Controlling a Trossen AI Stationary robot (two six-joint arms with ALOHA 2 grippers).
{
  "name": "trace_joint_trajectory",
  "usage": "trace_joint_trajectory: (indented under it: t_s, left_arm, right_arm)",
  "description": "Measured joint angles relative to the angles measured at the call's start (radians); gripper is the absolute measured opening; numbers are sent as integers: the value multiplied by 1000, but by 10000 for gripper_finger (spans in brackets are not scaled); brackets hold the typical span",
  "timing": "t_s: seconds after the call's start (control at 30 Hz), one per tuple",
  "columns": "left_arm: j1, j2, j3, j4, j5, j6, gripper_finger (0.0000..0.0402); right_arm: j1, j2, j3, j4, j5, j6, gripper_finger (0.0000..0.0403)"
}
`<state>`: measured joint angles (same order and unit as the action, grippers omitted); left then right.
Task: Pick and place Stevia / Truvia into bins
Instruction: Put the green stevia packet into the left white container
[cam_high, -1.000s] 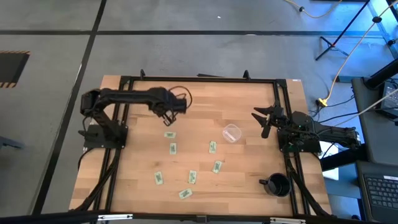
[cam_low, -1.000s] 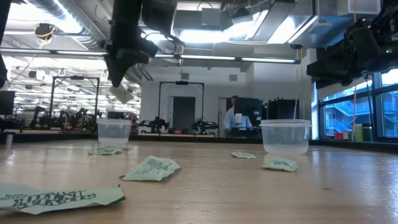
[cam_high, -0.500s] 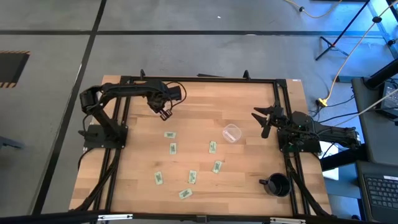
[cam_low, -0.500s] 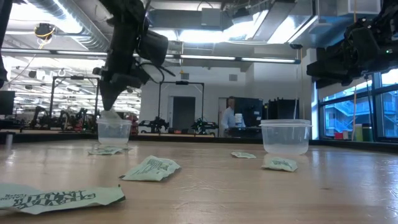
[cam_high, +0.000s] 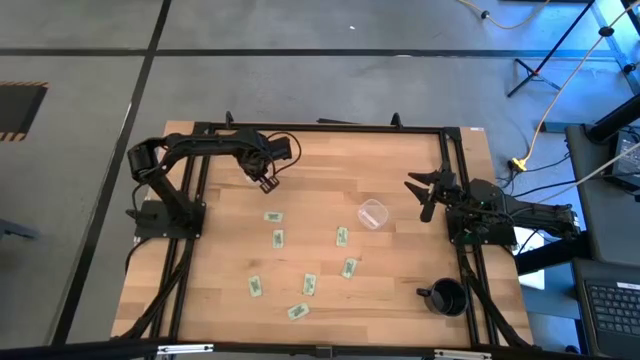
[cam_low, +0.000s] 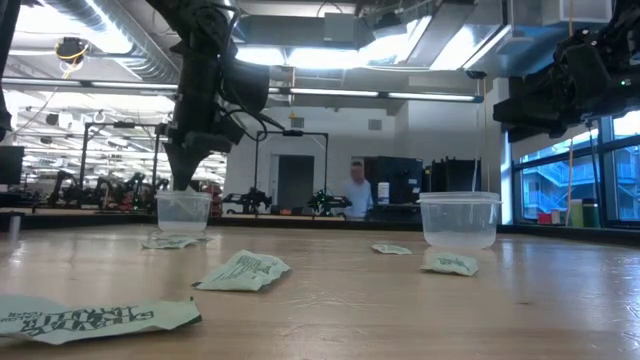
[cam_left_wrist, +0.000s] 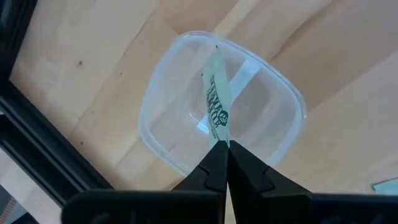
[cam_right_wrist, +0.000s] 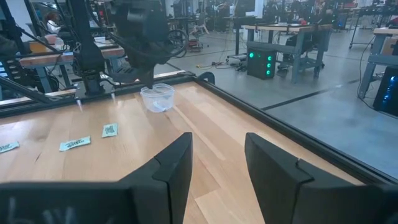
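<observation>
Since a second ago the left gripper (cam_high: 266, 184) has shifted slightly near the far left corner and dropped over the far cup (cam_left_wrist: 221, 115), fingers pinched on one Truvia packet (cam_left_wrist: 217, 109) hanging into the cup mouth, not let go. Packet is thin, white with green print, edge-on and upright. Cup is clear, rounded-square from above, sitting on bare wood next to the black table frame (cam_left_wrist: 37, 155). Second clear cup (cam_high: 373, 214) stands right of centre, nothing seen inside. Seven loose packets (cam_high: 277, 238) lie flat and scattered across the near half of the table (cam_high: 400, 290), apart from each other. Black mug (cam_high: 446, 297) near the right front corner. Right gripper (cam_right_wrist: 217, 162) waits at the right edge, jaws spread, holding nothing. Person (cam_low: 356, 190) stands far back in the room.
</observation>
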<state>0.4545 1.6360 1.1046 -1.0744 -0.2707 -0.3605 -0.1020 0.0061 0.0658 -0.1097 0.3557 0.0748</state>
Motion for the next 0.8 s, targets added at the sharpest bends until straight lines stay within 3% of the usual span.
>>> trace_joint_trajectory:
  t_s: [0.4,0.63,0.8]
  left_arm:
    - [0,-6,4,-12,-2,15,60]
    - [-29,-53,76,-40,-50,41,82]
    - [-119,-60,107,-22,39,109,92]
  right_arm:
    - [0,0,0,0,0,2,152]
    - [0,0,0,0,0,1,152]
    - [0,0,0,0,0,0,152]
